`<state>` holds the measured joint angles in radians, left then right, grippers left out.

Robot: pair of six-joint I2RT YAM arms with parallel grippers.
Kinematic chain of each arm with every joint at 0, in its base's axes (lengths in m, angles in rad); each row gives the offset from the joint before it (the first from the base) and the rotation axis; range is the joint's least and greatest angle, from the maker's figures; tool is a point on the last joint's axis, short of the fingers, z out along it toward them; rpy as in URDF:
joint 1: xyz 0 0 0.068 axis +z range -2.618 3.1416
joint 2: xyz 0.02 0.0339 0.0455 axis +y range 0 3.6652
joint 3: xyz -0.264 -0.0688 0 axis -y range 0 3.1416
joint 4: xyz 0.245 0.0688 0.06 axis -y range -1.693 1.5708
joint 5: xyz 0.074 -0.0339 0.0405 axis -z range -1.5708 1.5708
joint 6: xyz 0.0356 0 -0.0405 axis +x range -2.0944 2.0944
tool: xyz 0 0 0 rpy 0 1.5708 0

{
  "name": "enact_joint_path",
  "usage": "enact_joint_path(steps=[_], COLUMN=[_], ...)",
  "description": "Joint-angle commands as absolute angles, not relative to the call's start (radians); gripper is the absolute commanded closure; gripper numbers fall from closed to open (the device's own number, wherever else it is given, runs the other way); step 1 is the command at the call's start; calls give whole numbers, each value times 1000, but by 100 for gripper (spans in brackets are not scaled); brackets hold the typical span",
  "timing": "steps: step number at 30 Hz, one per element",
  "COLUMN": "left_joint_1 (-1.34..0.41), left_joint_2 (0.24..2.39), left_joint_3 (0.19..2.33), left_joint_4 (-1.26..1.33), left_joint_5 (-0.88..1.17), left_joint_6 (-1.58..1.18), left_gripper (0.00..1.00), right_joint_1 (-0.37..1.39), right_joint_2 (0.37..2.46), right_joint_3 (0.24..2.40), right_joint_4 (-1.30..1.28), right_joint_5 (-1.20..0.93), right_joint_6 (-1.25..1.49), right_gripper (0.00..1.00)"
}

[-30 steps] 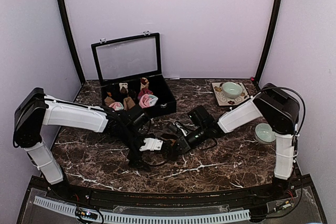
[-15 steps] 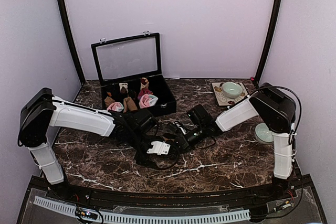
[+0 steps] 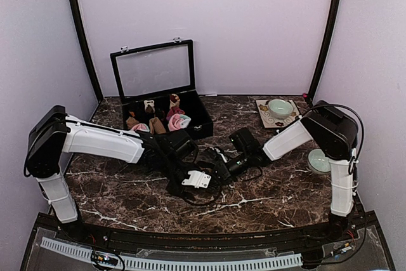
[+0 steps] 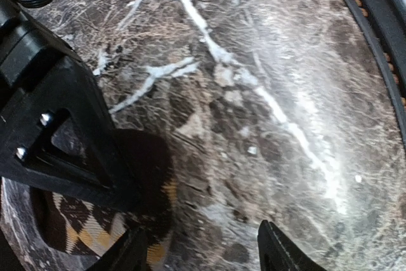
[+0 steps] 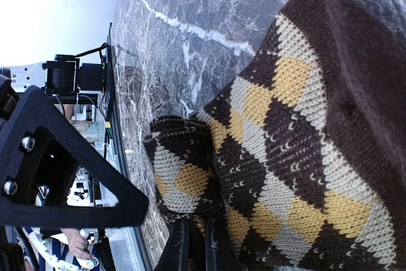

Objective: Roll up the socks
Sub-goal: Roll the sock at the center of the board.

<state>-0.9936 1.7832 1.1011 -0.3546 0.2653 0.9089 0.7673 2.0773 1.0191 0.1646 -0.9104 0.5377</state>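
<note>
Left gripper (image 4: 204, 255): jaws apart, nothing clamped, bare marble showing between the two fingertips (image 4: 279, 253) at the bottom of the left wrist frame. Brown diamond-check sock (image 4: 76, 228) sits lower left of that frame, partly under the left-hand finger. Cannot tell if that finger touches it.

Right gripper (image 5: 198, 249): clenched, pinching the same sock's fabric at bottom centre of the right wrist frame. The sock fills the right half there, with a small folded or rolled end left of centre, just above the pinch. Tan, yellow and brown diamonds are clear.

Top view: both arms reach in to the middle of the marble table (image 3: 279, 188) and the two grippers meet there, close together. The sock under them is dark on dark stone and hard to make out.

Upper left of centre is a black box (image 3: 198, 130), lid up. It holds small sock bundles, including a pink-and-mint sock roll (image 3: 177, 121) near its front right.

Upper right is a patterned plate (image 3: 265, 116) with a pale green bowl (image 3: 280, 106) on it. A second green bowl (image 3: 318, 160) is at the right edge, beside the right arm.
</note>
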Motion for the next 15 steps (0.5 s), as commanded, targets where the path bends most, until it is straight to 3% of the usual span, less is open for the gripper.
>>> enact_joint_path(steps=[1, 8, 15], left_joint_1=[-1002, -1001, -981], left_joint_2=[1842, 1862, 1938], left_joint_3=[1124, 1123, 1156], left_joint_4=[-318, -315, -383], left_joint_5=[165, 145, 143], left_joint_6=[979, 1002, 992], left_gripper=[38, 42, 67], right_joint_1=[744, 735, 733], right_joint_2=[2162, 2164, 2157], right_joint_3=[945, 936, 933], right_joint_4=[0, 20, 37], right_joint_5=[-711, -716, -700], right_joint_6=[547, 557, 555], right_gripper=[100, 100, 100])
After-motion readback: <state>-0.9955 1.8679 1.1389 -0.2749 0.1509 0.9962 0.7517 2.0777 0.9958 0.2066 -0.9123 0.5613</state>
